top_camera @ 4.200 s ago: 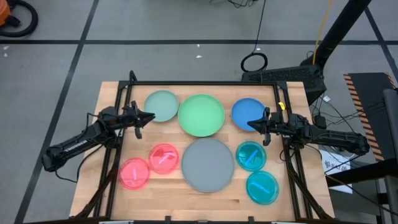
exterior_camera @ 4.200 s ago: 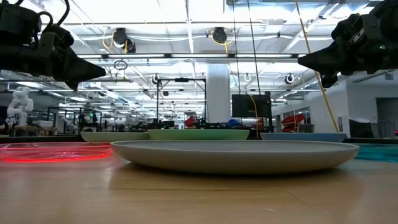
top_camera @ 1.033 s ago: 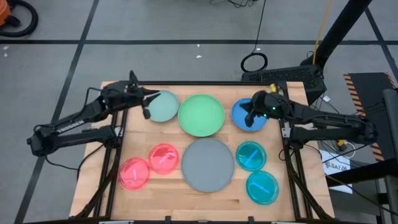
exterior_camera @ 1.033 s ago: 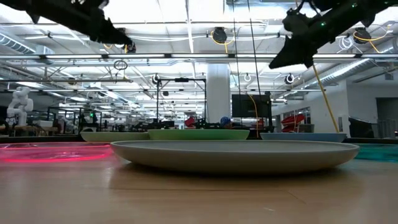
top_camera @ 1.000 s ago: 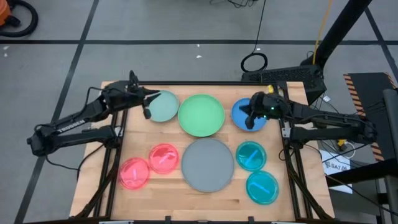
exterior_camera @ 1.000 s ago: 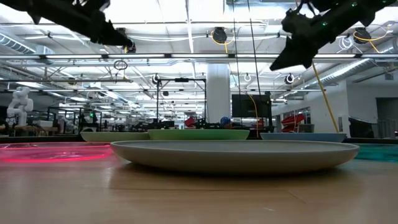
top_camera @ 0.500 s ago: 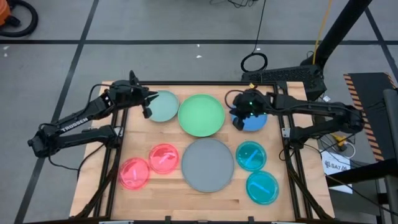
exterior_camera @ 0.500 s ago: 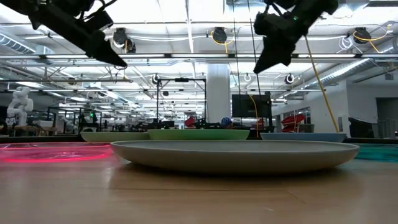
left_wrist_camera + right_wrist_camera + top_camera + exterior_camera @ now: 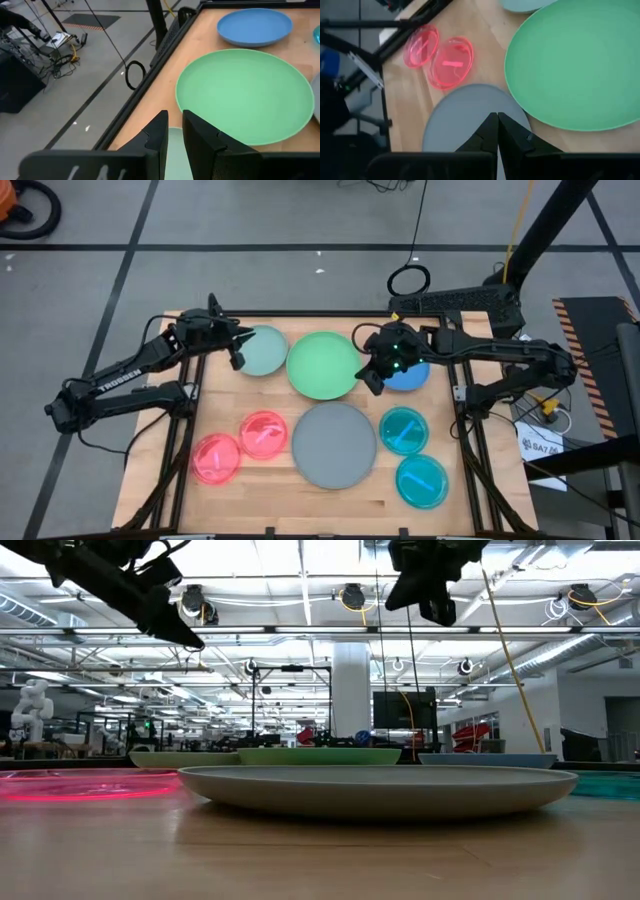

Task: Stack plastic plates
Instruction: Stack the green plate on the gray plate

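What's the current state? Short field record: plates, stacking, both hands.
back row: mint plate, green plate, blue plate
front row: two pink plates, grey plate, two teal plates
stacked: none, all lie singly on the table
left hand: slightly open, empty, raised over the mint plate's edge
right hand: shut, empty, raised between the green and blue plates

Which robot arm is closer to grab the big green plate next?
Probably the right. The right gripper hangs at the edge of the large round green plastic plate, between it and the blue plate. The left gripper hovers over the pale mint plate, farther from the green one.
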`<state>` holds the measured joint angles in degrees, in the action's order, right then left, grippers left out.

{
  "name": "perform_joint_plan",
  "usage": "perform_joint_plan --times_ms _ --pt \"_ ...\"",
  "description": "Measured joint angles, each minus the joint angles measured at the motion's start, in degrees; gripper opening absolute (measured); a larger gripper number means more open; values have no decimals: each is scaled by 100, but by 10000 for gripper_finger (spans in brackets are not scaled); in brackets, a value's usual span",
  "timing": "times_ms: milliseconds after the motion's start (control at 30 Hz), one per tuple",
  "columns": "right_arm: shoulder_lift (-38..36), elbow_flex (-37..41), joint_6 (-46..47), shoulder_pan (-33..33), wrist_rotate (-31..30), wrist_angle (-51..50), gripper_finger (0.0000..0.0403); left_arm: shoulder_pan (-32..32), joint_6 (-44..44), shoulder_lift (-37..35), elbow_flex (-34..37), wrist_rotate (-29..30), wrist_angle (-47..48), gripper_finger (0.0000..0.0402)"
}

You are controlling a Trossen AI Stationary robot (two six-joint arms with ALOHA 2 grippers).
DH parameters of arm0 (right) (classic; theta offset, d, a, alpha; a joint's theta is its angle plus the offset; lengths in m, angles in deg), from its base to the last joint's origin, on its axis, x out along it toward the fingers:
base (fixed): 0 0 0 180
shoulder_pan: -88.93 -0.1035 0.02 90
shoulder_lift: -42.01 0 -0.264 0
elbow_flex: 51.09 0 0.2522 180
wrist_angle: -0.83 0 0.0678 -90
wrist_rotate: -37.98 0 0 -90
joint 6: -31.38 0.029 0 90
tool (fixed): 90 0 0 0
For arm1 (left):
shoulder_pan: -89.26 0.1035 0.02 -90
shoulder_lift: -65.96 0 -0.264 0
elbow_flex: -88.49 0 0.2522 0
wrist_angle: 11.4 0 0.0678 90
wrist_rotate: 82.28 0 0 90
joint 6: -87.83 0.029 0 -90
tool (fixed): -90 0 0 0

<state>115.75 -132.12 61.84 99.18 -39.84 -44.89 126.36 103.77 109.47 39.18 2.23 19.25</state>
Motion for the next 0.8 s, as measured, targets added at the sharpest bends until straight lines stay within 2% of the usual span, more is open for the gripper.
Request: perform_joint_plan --times_ms 167,333,567,667,800 --pt "58 0 21 -27 -33 94 2 0 6 0 0 -48 -99 65" --pt "329 0 -188 -21 -741 463 2 0 26 0 2 -51 -201 65" --pt "1095 0 -1530 -234 -830 1234 2 0 44 0 2 -57 -400 65" --pt "1450 0 -2180 -348 -1135 1508 2 0 32 0 4 -58 -403 65" --pt "1874 -92 -2756 -471 -1841 1622 2 -2 -58 0 4 -62 -409 65"
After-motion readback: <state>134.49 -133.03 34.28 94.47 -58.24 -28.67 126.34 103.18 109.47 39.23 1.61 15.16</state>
